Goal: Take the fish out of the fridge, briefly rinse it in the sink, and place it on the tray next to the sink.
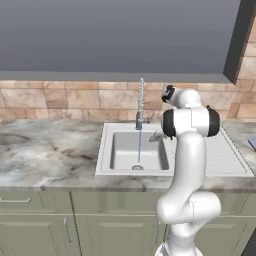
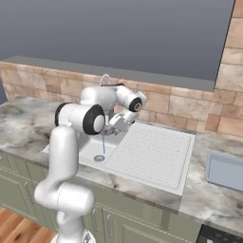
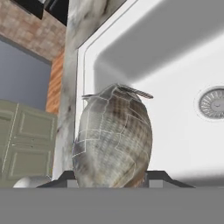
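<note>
Marble counter (image 1: pixel 50 150) under a wide grey window-like opening, brick backsplash behind; white sink (image 1: pixel 107 167) set into it. Fish (image 3: pixel 113 140), silvery-grey and seen end-on in the hand view, stands clamped between the two dark fingertips of the gripper (image 3: pixel 113 183), which are closed on it. Fish hangs over the basin, with the drain (image 3: pixel 213 103) at about 2 o'clock from it in the hand view. Chrome spring faucet (image 1: pixel 140 102) is running: a thin blue stream falls to the drain in the left base view, and the hand sits just to 3 o'clock of that stream, not clearly in it. Ribbed drainboard (image 2: pixel 152 156) lies beyond, and the pale tray (image 2: pixel 225 173) is on the counter at 3 o'clock, well apart. Judgement: rinse step in hand. To do it well, ease the fish sideways into the stream, keep the grip firm, stay above the basin floor, then lift clear of the rim before carrying towards the tray.
</note>
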Available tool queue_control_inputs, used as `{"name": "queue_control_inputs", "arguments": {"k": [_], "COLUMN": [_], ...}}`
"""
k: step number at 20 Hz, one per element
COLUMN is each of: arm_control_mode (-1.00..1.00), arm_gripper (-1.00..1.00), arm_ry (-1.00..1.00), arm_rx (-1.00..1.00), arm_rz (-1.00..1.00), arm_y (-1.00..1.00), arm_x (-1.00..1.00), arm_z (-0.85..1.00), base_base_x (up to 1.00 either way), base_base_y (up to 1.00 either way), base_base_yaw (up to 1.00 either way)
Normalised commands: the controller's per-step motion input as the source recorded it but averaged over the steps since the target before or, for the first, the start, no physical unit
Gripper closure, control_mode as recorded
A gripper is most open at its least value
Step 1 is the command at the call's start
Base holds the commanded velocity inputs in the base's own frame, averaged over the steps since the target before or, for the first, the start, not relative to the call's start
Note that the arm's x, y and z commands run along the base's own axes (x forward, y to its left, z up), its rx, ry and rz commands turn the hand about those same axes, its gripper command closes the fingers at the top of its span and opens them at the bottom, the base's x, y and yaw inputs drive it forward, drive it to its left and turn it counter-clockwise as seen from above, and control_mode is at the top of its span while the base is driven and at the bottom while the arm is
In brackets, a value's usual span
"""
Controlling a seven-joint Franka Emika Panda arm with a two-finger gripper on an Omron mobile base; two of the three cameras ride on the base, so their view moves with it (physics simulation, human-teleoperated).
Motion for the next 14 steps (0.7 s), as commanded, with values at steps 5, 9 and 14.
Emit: {"name": "queue_control_inputs", "arguments": {"k": [5,9,14], "arm_control_mode": [-1.0,-1.0,-1.0], "arm_gripper": [1.0,1.0,1.0], "arm_ry": [-0.21,0.0,0.0], "arm_rx": [0.0,0.0,0.0], "arm_rz": [0.0,0.0,-0.02], "arm_y": [0.0,0.01,0.15], "arm_x": [-0.45,0.01,0.22], "arm_z": [0.0,0.0,-0.03], "base_base_x": [0.0,0.0,0.0], "base_base_y": [0.0,0.0,0.0], "base_base_yaw": [0.0,0.0,0.0]}}
